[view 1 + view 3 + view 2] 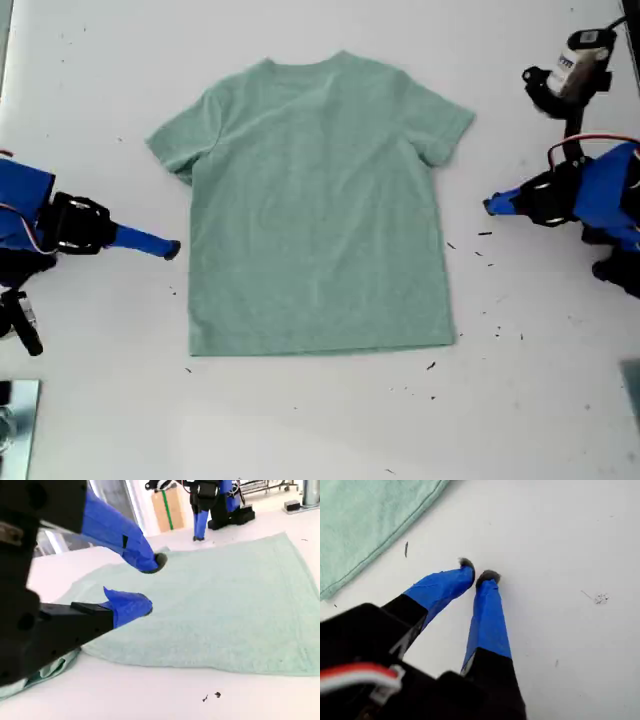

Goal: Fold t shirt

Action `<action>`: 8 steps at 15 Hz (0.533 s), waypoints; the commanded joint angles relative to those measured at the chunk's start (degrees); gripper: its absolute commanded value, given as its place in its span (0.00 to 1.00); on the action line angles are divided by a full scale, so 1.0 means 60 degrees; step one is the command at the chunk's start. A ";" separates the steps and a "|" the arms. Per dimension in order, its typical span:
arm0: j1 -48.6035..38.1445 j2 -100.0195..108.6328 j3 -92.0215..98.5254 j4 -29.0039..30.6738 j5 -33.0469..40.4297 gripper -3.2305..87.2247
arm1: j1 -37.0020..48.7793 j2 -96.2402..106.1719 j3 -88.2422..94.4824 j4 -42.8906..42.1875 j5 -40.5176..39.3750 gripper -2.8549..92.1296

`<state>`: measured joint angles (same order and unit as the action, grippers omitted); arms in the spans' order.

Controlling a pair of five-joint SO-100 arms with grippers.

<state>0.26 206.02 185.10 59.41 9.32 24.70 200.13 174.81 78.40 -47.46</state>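
The mint-green t shirt (320,210) lies flat and face down in the middle of the white table, collar toward the exterior view's top, both short sleeves spread. My first gripper (490,205) is at the exterior view's right, a little off the shirt's side edge; its blue-taped fingers (478,572) are shut over bare table, with the t shirt (365,520) apart from them. My second gripper (172,249) is at the exterior view's left, just beside the other side edge. It stands open (152,584) with nothing held, low by the t shirt (225,605). The first arm (200,515) shows across the cloth.
Small dark specks (484,233) dot the table by the shirt's side at the exterior view's right. A white and black device (578,62) stands at that view's top right. A cardboard box (167,510) sits beyond the table.
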 commanded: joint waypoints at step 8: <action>-0.2036 0.0103 -0.0146 0.0176 -0.1582 0.04 | -0.0542 0.0132 0.0396 -0.0044 0.6738 0.06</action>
<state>-10.90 206.19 184.39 60.38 0.88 22.41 200.13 174.90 78.40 -8.00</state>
